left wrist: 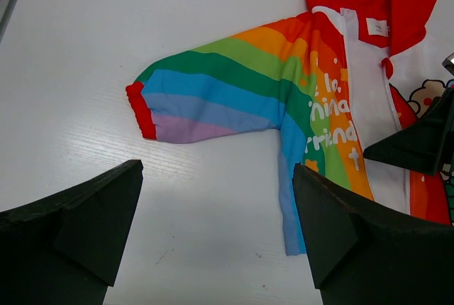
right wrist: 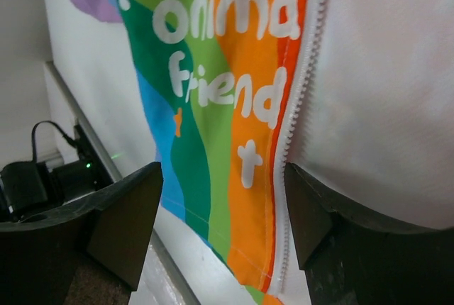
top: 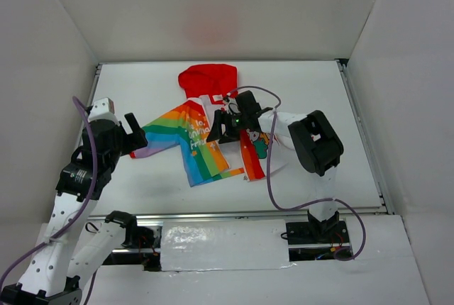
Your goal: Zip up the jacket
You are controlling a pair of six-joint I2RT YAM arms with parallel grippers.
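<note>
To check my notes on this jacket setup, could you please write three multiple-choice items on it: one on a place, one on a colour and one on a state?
1. In the top view, which way does the red hood of the jacket point?
A) toward the far edge of the table
B) toward the arm bases
C) off the right edge

2. What colour is the cuff of the rainbow sleeve?
A) black
B) red
C) white

3. How is the left gripper?
A) shut on the sleeve
B) shut on the hood
C) open, holding nothing

Answers:
1 A, the hood lies at the jacket's far end.
2 B, a red band closes the sleeve end.
3 C, its jaws stand wide apart over bare table near the sleeve.
</note>
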